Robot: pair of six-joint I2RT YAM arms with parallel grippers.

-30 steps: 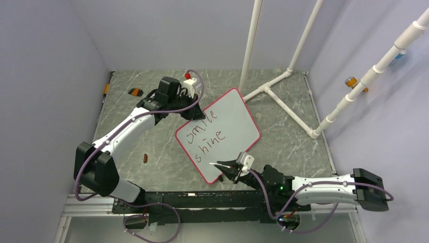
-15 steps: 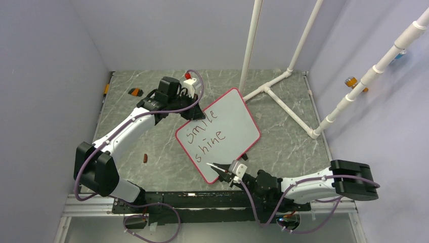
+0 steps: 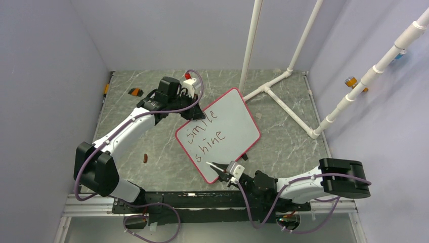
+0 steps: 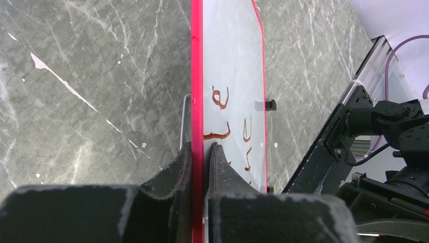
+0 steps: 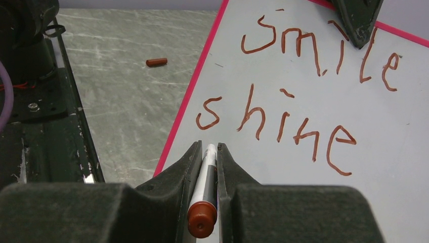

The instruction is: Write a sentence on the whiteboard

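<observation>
The right arm lies low along the near edge of the table [image 3: 152,136]. Its upper link runs out to the right to a black elbow, and the forearm folds back leftward, ending in a wrist aimed left and slightly away. The right tool [image 3: 221,172] is pressed onto a marker [image 5: 205,187], which lies lengthwise between the fingers with its reddish-brown end toward the wrist camera and its tip pointing at the whiteboard [image 3: 232,119].

The tip sits over a blank patch near the board's near-left rim, just under the writing. Whether it touches the surface I cannot tell.

The whiteboard sits in the middle of the table, turned diagonally, with its near corner just beside the right tool. The sentence [image 3: 205,136] covers the left half of the board in two stacked lines, "smile" above "shine", in reddish-brown strokes. A small black clip [image 4: 270,105] shows on the rim opposite the left arm's grip.

To the left of the board, well apart from it, a short reddish-brown cylinder [image 3: 145,158] lies on the table.

The left arm rises from its base at the near-left, and its long white link stretches away and to the right. Its wrist turns toward the board's far-left edge, where the left tool [image 4: 198,147] pinches the red rim, one finger on each face.

Beyond the board, white pipes [image 3: 283,81] stand at the far right.
</observation>
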